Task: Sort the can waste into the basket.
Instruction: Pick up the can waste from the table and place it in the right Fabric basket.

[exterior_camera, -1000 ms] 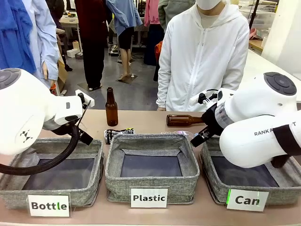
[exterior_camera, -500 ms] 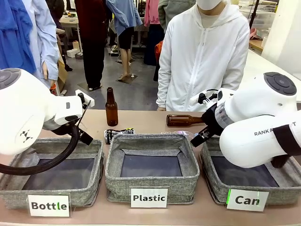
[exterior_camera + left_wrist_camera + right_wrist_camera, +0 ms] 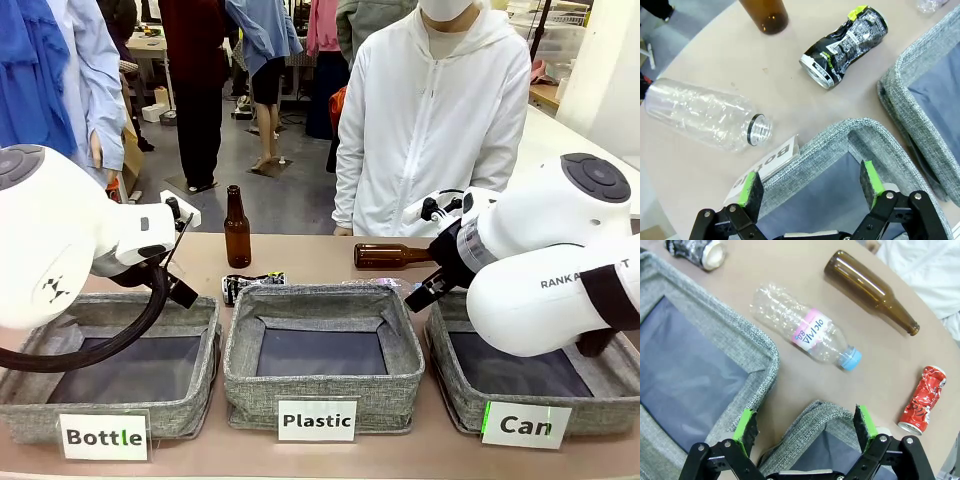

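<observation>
Crushed red can (silver end), crumpled black can, left tool and right tool apart

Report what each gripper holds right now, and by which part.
Nothing. The left gripper and right gripper both stand open and empty; the dark can and red can lie on the table.

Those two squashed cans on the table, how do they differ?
The dark can is black with a yellow-green end; the red can is shiny red with a silver end. The dark can lies near the upright bottle, the red can near the lying bottle. Both are crushed and lie on their sides on the table.
</observation>
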